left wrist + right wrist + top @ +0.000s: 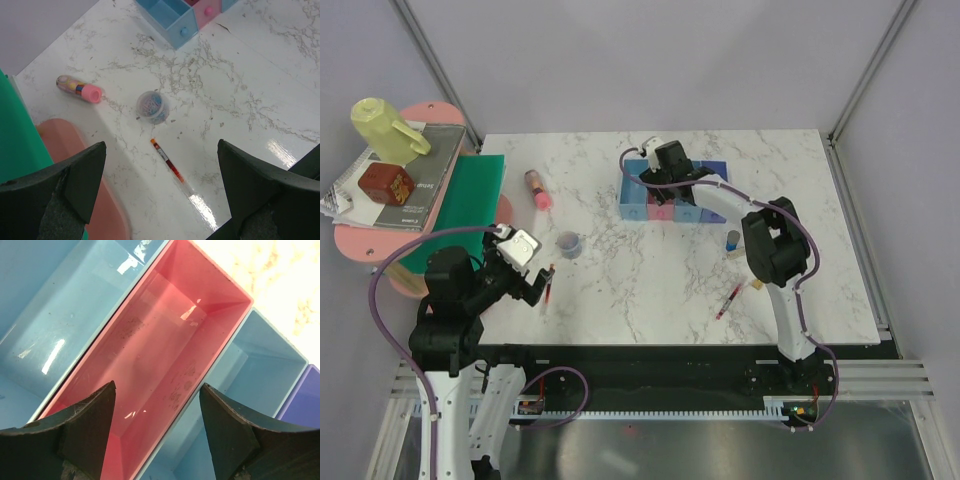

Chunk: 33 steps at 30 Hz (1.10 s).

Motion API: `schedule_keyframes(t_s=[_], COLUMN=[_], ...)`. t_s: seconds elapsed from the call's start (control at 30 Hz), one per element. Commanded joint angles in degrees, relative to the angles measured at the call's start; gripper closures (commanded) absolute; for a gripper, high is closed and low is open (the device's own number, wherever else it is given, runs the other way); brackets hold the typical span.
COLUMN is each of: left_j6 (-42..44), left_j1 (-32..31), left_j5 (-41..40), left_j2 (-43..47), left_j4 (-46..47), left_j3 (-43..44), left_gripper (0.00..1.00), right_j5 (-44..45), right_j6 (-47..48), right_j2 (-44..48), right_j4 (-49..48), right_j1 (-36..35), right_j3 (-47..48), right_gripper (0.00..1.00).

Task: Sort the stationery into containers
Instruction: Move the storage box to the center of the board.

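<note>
Overhead view of a white marble table (620, 300) with two robot arms mounted at its near edge. At far left, off the table, a pink shelf holds books, a yellow-green jug (382, 128) and a green sheet (470, 190).

The left gripper (160, 150) hangs above the table's near-left corner, its fingers spread wide and holding nothing. Directly under it a thin red pen (172, 167) lies flat on the marble, running diagonally to the line along which the fingers close. Farther back lie a pink glue stick (80, 90) and a small round tub of coloured clips (152, 106), both well apart from the pen.

At centre back is a joined row of four open bins. The right gripper (156, 387) hovers over the pink bin (200, 305), fingers apart and empty. A light blue bin (75, 315) lies on each side of it. The parts of these bins that show hold nothing.

To the right, a small blue piece (732, 240) and a second red pen (728, 300) wait on the marble.

The step in hand is likely the right arm shifting the row of bins. For the left arm to pick up the pen below it well, the wrist should turn until the pen lies square across the closing line. The fingertips should then drop almost to the marble, centre on mid-barrel and close fully, since the pen is thin and could roll.
</note>
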State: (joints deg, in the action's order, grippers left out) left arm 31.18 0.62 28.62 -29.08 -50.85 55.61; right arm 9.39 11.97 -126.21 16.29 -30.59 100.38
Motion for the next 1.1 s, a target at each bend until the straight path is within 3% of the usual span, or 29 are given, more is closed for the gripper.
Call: schedule_keyframes(t_s=[0.0, 0.67, 0.9, 1.07], left_j6=[1.3, 1.2, -2.0, -12.8], left_j1=[0.0, 0.0, 0.1, 0.0], left_j5=[0.2, 1.2, 0.7, -5.9], left_j2=[0.8, 0.8, -1.4, -6.1], left_j4=[0.4, 0.6, 3.5, 11.2], left_j3=[-0.5, -1.6, -2.4, -4.0], left_gripper=[0.0, 0.0, 0.01, 0.05], right_j5=[0.0, 9.1, 8.6, 9.8], right_j6=[-0.8, -4.1, -4.1, -3.1], right_j2=[-0.7, -0.3, 13.4, 23.3], right_j4=[0.1, -0.9, 0.6, 1.1], right_j1=[-2.7, -7.6, -7.6, -7.6], right_j3=[2.5, 3.8, -1.4, -6.5], right_gripper=[0.24, 0.21, 0.14, 0.12])
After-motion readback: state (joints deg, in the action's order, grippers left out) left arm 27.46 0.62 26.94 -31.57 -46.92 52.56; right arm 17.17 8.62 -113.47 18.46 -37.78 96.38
